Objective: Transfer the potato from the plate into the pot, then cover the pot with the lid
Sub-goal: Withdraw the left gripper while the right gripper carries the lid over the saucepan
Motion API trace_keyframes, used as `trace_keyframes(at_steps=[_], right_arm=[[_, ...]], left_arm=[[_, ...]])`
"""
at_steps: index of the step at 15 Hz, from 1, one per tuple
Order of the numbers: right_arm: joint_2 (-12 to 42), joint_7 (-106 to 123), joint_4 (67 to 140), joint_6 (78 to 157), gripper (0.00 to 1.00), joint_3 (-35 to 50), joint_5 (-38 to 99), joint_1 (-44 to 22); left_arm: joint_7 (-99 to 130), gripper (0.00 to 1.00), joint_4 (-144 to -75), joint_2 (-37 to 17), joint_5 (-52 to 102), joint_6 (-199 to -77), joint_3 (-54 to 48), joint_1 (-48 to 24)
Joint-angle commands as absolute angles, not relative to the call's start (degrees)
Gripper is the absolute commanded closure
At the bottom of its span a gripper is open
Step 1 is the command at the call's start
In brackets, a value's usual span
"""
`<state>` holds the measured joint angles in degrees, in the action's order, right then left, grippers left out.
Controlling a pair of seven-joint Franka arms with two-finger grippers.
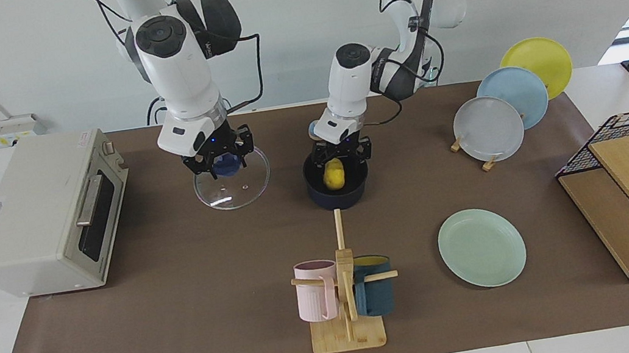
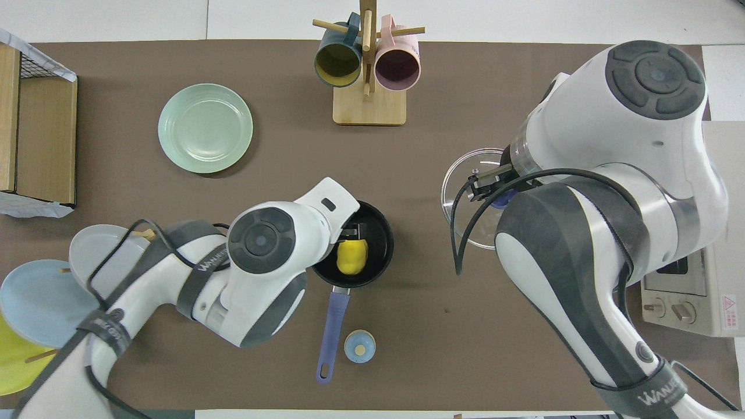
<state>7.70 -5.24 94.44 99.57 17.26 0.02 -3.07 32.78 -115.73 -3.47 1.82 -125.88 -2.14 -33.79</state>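
My left end effector (image 1: pixel 341 153) hangs spread just over the pot (image 1: pixel 337 184), the potato (image 1: pixel 334 174) lying inside. My right end effector (image 1: pixel 222 160) pinches the lid (image 1: pixel 232 180) by its knob, above the bench beside the pot. Next, I judge, the left arm must clear off so the lid can be centred and lowered.

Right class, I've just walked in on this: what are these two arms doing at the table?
The potato already lies in the pot, and the mint-green plate is bare. The left tool hangs open just above the pot. The right tool is shut on the blue knob of the glass lid, holding it about level beside the pot, toward the toaster oven. Covering the pot remains.
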Motion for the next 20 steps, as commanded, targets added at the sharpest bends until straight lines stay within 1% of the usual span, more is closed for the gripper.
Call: trace_keyframes(at_steps=[1, 3, 4, 7, 9, 13, 16, 18, 20], right_arm=[[6.3, -8.5, 95.7, 101.6, 1.00, 18.5, 1.2, -3.8], [7.2, -15.2, 95.6, 103.6, 1.00, 18.5, 1.1, -8.4], [8.0, -18.9, 95.3, 104.9, 1.00, 18.5, 1.0, -10.4], [10.4, -26.5, 93.0, 106.6, 1.00, 18.5, -0.3, -17.0], [12.7, -31.9, 92.1, 109.3, 1.00, 18.5, -1.9, -20.5], [16.2, -35.3, 91.8, 111.9, 1.00, 18.4, -4.3, -24.1], [17.7, -36.9, 91.9, 112.2, 1.00, 18.5, -6.0, -24.5], [19.5, -37.1, 91.9, 115.4, 1.00, 18.5, -6.0, -24.5], [20.7, -37.4, 91.9, 116.3, 1.00, 18.5, -7.4, -24.6]], left_arm=[[24.2, 0.00, -104.5, -0.1, 3.8, -108.5, -2.2, -25.1], [16.3, 0.00, -98.4, 0.4, 5.1, -100.6, -2.1, -18.6], [13.0, 0.00, -97.5, 0.5, 5.1, -98.5, -2.1, -16.2], [-0.1, 0.00, -97.7, 1.6, 4.9, -94.6, -2.2, -7.8], [-2.9, 0.00, -97.8, 1.6, 4.7, -93.4, -2.3, -4.8], [-3.5, 0.00, -97.9, 1.7, 4.5, -92.0, -1.8, -3.7], [-3.5, 0.00, -97.7, 1.7, 4.1, -92.5, -1.8, -3.5], [-3.3, 0.00, -97.2, 1.5, 3.3, -92.0, -1.9, -3.7], [-3.3, 0.00, -95.9, 1.1, 3.3, -91.8, -1.9, -3.6]])
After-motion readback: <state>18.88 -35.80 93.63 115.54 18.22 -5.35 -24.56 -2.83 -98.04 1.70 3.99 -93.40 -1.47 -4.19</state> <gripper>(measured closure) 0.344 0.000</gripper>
